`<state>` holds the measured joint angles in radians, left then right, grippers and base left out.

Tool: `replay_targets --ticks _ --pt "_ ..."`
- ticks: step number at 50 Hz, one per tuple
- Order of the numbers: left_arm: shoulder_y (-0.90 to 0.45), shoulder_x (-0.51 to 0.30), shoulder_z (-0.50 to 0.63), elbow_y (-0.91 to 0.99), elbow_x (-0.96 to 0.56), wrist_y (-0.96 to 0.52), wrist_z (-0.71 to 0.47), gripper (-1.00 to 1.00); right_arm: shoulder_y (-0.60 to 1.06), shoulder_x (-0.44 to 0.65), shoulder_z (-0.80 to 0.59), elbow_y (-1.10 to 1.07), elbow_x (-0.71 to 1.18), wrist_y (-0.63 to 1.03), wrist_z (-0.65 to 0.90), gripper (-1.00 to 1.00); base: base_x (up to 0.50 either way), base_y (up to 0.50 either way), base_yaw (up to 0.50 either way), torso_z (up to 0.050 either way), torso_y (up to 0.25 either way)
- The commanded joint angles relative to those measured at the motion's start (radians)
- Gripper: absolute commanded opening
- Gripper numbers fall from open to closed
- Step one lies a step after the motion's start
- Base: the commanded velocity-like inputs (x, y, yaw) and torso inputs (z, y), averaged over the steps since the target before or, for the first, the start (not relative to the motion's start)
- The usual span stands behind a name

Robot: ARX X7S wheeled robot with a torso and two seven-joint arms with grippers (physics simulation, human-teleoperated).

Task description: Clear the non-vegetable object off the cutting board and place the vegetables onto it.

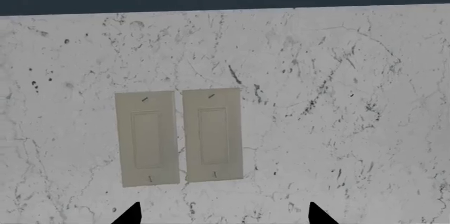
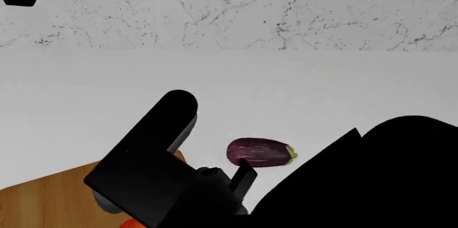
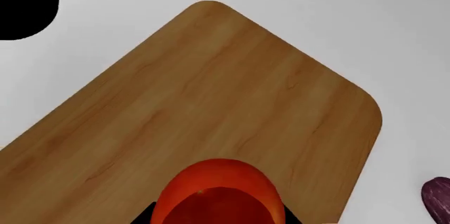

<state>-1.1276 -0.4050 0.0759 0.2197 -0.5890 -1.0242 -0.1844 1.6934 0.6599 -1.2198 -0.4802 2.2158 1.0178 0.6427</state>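
My right gripper (image 3: 218,217) is shut on the red-orange tomato (image 3: 219,190), with a dark finger on each side, over the near part of the wooden cutting board (image 3: 211,92). The board's surface is otherwise bare. The head view shows only a board corner (image 2: 43,198) and an orange sliver of the tomato (image 2: 128,222) under my right arm. The purple eggplant (image 2: 259,152) lies on the white counter just off the board, and its end (image 3: 439,197) shows in the right wrist view. My left gripper (image 1: 225,214) is open, raised and facing the wall. The non-vegetable object is out of view.
The marble wall (image 2: 229,8) rises behind the white counter (image 2: 322,88). Two beige switch plates (image 1: 179,135) sit on the wall in front of my left gripper. My right arm (image 2: 150,163) covers much of the board in the head view.
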Motion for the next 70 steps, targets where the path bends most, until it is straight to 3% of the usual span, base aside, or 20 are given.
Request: replay_targets --ticks 1,38,39,70 --pt "0.002 -0.003 -0.001 0.001 -0.003 0.002 -0.003 1.00 -0.011 -0.073 0.014 0.013 -0.047 -0.002 -0.049 -1.00 0.00 0.00 0.00 0.000 0.000" --pt "0.013 -0.006 0.002 -0.004 -0.006 0.016 -0.013 1.00 -0.158 -0.066 -0.018 0.009 -0.168 -0.025 -0.110 -1.00 0.00 0.00 0.00 0.000 0.000" --pt "0.013 -0.007 0.002 -0.003 -0.007 0.015 -0.014 1.00 -0.155 -0.066 -0.017 0.009 -0.166 -0.025 -0.108 1.00 0.00 0.00 0.00 0.000 0.000" --pt "-0.006 -0.009 0.007 0.002 -0.020 0.005 -0.021 1.00 0.024 -0.020 0.033 0.013 -0.052 -0.004 -0.047 1.00 0.00 0.00 0.00 0.000 0.000"
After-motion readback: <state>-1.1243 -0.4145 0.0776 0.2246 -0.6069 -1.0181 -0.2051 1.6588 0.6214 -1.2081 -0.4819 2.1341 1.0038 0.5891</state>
